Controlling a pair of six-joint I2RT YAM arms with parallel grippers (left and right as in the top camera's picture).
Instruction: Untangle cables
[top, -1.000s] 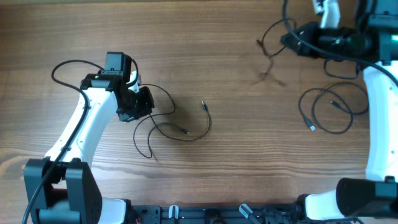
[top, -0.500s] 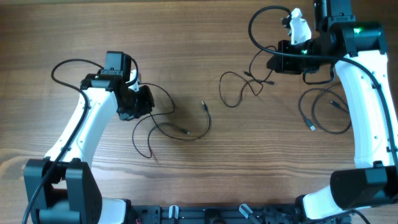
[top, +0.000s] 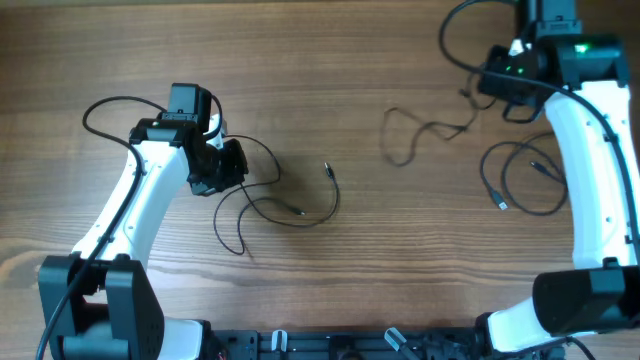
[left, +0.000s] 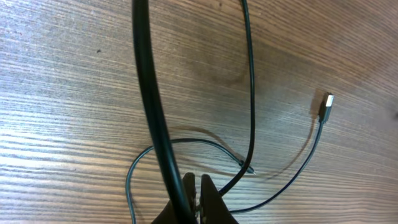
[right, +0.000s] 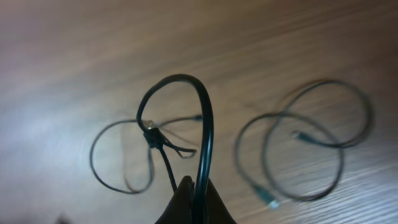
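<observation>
I count three black cables and two white arms on the table (top: 350, 290).

The coiled cable (top: 485, 172) lies flat in round loops. It points no way at all, and nothing holds it.

The middle cable (top: 428, 127) is to the left of the coiled cable and a bit farther back. It runs long from side to side. One end goes up into the right fingers (right: 179, 202) and the rest trails off to the left in a wiggly loop. It has a small knot (right: 152, 137) in it. The right fingers are pinched tight on this cable, behind the coiled cable.

The left cable (top: 338, 195) is far to the left of the coiled cable. It also lies mostly side to side in loose curves. Its shiny plug tip (left: 327, 102) points away toward the back of the table. The left fingers (left: 208, 196) are squeezed together on the middle of it.

The right arm (top: 575, 170) passes over the coiled cable. It is stretched out long toward the back, with its wrist bent to the left. The left arm (top: 140, 200) is far to the left of the coiled cable. It leans up and bends at the top, so its wrist faces right.
</observation>
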